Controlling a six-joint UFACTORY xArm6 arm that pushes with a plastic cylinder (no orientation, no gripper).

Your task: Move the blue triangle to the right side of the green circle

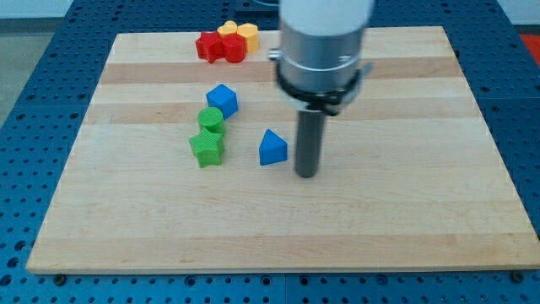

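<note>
While the wooden board (405, 211) is lying flat on the blue perforated table (34, 127), we are resting our tip (306, 175) on the board just to the view's right of the blue triangle (272, 148). A narrow strip of wood is showing between the two, so they are sitting close but apart. Our arm has no jaws to spread or press together; it is ending in a bare dark rod (308, 139), standing upright and holding nothing, under a wide grey housing (325, 38).

The blue triangle is sitting to the view's right of the green circle (211, 119), slightly lower, with bare wood between them. The green circle is touching a green star-like block (207, 148) just below it and standing right beside a blue cube (223, 100) at its upper right.

Near the view's top edge, four blocks are clustering together: two red ones (208, 46) (233, 49) in front and two yellow ones (228, 29) (247, 34) behind. We are unable to make out their shapes with confidence.
</note>
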